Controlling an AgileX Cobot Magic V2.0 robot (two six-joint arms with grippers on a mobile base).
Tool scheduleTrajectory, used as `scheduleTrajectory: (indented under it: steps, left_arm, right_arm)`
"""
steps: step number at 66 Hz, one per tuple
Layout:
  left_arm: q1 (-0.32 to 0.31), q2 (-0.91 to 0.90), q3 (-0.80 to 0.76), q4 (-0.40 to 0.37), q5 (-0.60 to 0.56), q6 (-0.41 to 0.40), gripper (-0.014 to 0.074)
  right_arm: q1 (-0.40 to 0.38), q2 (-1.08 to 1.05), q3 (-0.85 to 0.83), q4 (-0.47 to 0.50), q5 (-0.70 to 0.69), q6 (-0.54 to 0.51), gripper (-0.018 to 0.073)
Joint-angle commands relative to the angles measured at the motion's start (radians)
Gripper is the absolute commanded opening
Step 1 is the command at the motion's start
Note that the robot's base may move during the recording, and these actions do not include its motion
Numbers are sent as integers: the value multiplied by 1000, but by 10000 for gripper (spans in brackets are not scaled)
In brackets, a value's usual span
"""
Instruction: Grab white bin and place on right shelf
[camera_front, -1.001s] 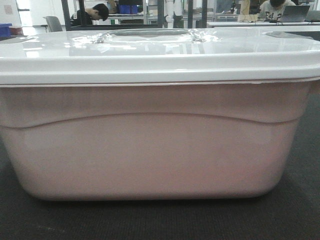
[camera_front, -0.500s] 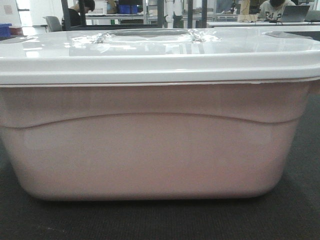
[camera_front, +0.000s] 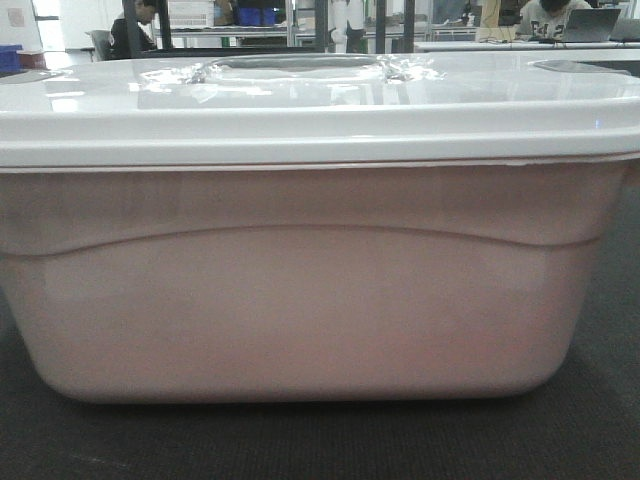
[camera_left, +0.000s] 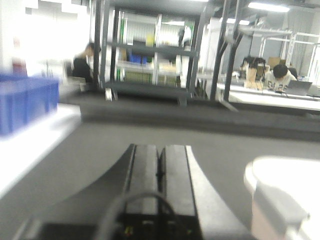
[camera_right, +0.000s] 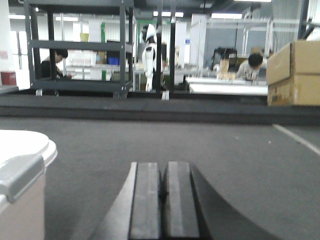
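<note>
Left hand (camera_left: 159, 152) and right hand (camera_right: 163, 170) both have fingers pressed together, holding nothing, flanking the white bin (camera_front: 300, 300), which stands on the dark floor (camera_front: 600, 440). Bulky, stiff, glossy, probably slippery: best squeezed from both ends under the lid (camera_front: 300, 120) rim.

The white bin (camera_front: 300, 300) is carried by a dark grey carpeted floor (camera_front: 300, 445), on which its rounded base is set flat, upright, with the lid on. In the right wrist view a pale line (camera_right: 297, 137) is seen marked on the carpet, well apart from the bin. In the left wrist view a blue crate (camera_left: 27, 102) is borne by a white surface (camera_left: 35, 145).
</note>
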Motion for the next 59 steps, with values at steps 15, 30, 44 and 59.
scheduleTrajectory:
  steps: [15, 30, 44, 59]
  left_arm:
    - [1, 226, -377, 86, 209, -5, -126]
    - [1, 511, -608, 89, 447, -5, -126]
    - [1, 753, -724, 24, 647, -5, -126]
    - [1, 913, -736, -134, 708, -5, -126]
  right_arm:
    - [3, 162, -385, 13, 265, 0, 74]
    - [3, 447, -630, 15, 532, 0, 74]
    - [3, 751, -867, 19, 865, 0, 74]
    - [3, 974, -981, 69, 950, 0, 74]
